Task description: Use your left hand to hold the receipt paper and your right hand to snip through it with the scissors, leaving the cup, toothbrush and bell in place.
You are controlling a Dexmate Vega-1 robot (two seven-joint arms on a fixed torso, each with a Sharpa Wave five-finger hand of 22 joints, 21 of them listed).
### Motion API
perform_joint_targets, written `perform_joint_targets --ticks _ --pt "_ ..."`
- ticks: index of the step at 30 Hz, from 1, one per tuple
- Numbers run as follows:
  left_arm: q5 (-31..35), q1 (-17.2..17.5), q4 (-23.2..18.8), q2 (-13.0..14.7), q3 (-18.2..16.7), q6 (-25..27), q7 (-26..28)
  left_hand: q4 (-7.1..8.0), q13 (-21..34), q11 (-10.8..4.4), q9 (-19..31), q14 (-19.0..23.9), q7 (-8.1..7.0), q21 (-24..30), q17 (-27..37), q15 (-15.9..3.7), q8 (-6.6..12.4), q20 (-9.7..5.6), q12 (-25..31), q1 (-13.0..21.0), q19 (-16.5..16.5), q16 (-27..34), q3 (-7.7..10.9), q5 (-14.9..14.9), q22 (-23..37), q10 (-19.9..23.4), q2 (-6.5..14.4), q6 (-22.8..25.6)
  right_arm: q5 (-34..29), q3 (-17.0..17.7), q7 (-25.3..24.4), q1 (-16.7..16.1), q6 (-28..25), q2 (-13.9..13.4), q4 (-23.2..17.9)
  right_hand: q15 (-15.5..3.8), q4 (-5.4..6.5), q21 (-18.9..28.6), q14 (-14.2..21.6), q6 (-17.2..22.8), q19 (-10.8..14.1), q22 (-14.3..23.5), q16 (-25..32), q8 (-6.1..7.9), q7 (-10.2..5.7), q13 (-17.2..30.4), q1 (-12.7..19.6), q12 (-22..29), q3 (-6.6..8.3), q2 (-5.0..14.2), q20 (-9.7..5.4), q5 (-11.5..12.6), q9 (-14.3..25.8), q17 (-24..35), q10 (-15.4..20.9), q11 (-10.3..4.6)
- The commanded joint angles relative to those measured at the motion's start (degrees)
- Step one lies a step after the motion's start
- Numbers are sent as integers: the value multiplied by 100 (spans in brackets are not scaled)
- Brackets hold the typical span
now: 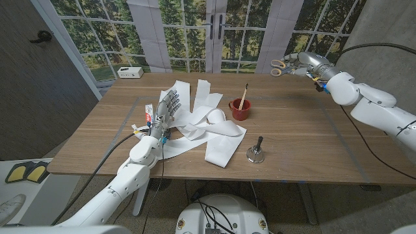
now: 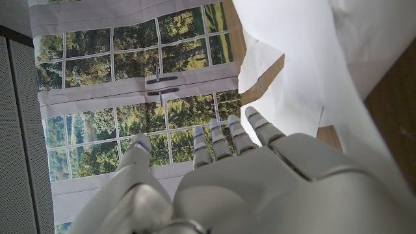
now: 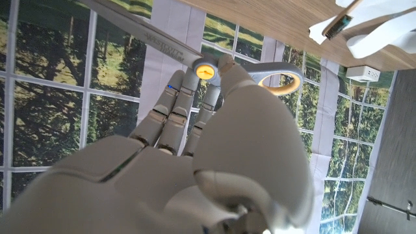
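The white receipt paper [image 1: 211,127] lies in loose, crumpled strips across the middle left of the table. My left hand [image 1: 164,110] stands over the paper's left end with its fingers spread and nothing gripped; the left wrist view shows the hand [image 2: 260,188] from behind with the paper [image 2: 305,58] just past the fingertips. Far from the paper, above the table's far right corner, my right hand [image 1: 307,63] holds the yellow-handled scissors [image 1: 280,65]. In the right wrist view the scissors [image 3: 214,68] sit in that hand [image 3: 195,162]. The red cup [image 1: 239,110] holds the toothbrush [image 1: 244,95]. The bell [image 1: 254,153] stands near the front edge.
A small red and white item [image 1: 148,116] lies on the table beside my left hand. A white box [image 1: 130,72] sits on the table's far left corner. Bare wood [image 1: 305,130] stretches over the table's right half. A black cable [image 1: 374,45] loops above my right arm.
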Motion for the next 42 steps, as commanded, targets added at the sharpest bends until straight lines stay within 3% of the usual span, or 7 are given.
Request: perform_joint_targets --ticks 1,6,17,38,41,42 --pt "-51 60 -157 92 13 227 34 6 14 10 17 51 -4 1 9 -368 41 14 14 -15 62 27 -6 24 16 55 17 69 271 548 -600 -746 358 6 -441 -1343 36 54 451 44 -4 3 -29 -19 24 341 7 26 64 55 -268 32 22 827 518 -520" --pt "-94 46 -216 82 34 292 17 5 14 10 17 56 5 0 9 -365 40 12 13 -14 62 26 -6 24 16 57 19 74 316 733 -858 -1036 508 82 -598 -1343 36 72 460 47 -8 -1 -43 -26 28 331 4 25 67 55 -272 39 22 842 523 -522" --pt "-112 64 -337 76 33 294 32 0 15 8 17 71 2 -1 10 -374 35 6 11 -12 69 24 -7 22 15 66 15 78 236 980 -825 -1373 669 14 -921 -1342 36 114 472 -6 -75 -15 -94 -74 -8 336 -11 27 70 43 -295 49 14 898 500 -509" --pt "-21 236 -612 104 12 285 230 -11 17 11 19 80 2 -9 8 -347 35 22 13 33 64 16 31 27 16 99 77 111 152 1374 -1121 -1803 1248 316 -1030 -1344 27 177 459 -15 -128 -29 -163 -93 -39 366 -4 23 87 49 -311 47 6 965 449 -521" --pt "-68 261 -677 125 -14 297 214 -13 19 -3 21 82 1 -9 8 -336 45 44 15 42 66 14 40 26 16 108 90 141 70 1410 -1196 -1838 1320 382 -1049 -1344 26 186 460 -5 -126 -30 -168 -90 -39 371 -4 27 88 49 -308 47 5 972 452 -523" --pt "-84 267 -699 129 -22 297 208 -16 22 -6 23 86 -4 -12 10 -319 50 131 13 47 59 14 43 23 17 107 93 159 52 1428 -1213 -1854 1338 401 -1064 -1344 26 188 461 -6 -128 -31 -170 -91 -36 371 -3 26 89 49 -309 47 5 974 453 -524"
